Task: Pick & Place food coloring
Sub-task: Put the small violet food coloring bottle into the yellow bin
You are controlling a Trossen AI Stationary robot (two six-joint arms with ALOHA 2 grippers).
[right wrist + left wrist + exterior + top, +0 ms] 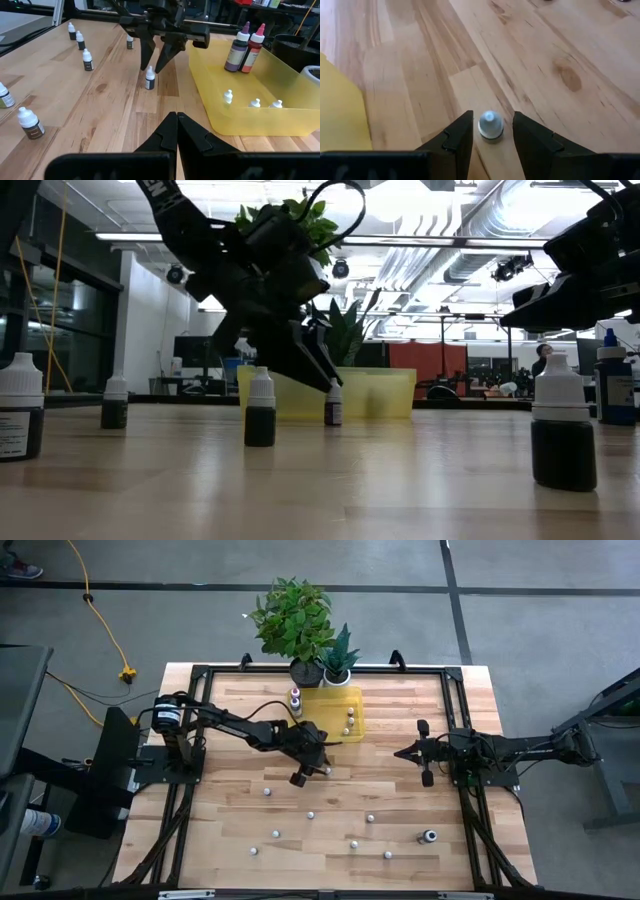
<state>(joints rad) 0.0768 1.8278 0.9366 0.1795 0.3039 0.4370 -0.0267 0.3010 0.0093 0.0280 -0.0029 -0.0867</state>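
Left arm reaches in from the left edge of the counter (230, 840) toward centre. Left gripper (491, 131) is released, fingers spread, hanging over one small food coloring bottle (490, 124) that stands upright between them. The left wrist view shows a clear gap on both sides of the whitish cap; no contact yet. The right wrist view agrees: the fingers straddle the bottle from above, tips about at cap height.

That bottle stands on bare wood just near of the yellow tray (362, 727), close to the middle of its near edge.

Tray holds three small bottles standing toward its right part, and two taller bottles (245, 46), purple and red, upright at its far-left corner. Two plant pots (322, 673) stand just beyond the tray's far edge.

Other small bottles (310, 814) are scattered upright over the near half of the counter, well apart from each other.

Right arm waits at the right side; right gripper (176, 131) is clenched on nothing, fingers pressed together, pointing toward the tray.

Step judged: final descent before closing on the bottle.

Risks, as judgement:
- Bottle is small, light and tall for its base; one finger touching first would tip or skate it.
- Closing on the tapered cap rather than the body could squeeze it out.
- Tray wall is near; a swing toward it could nudge the tray.
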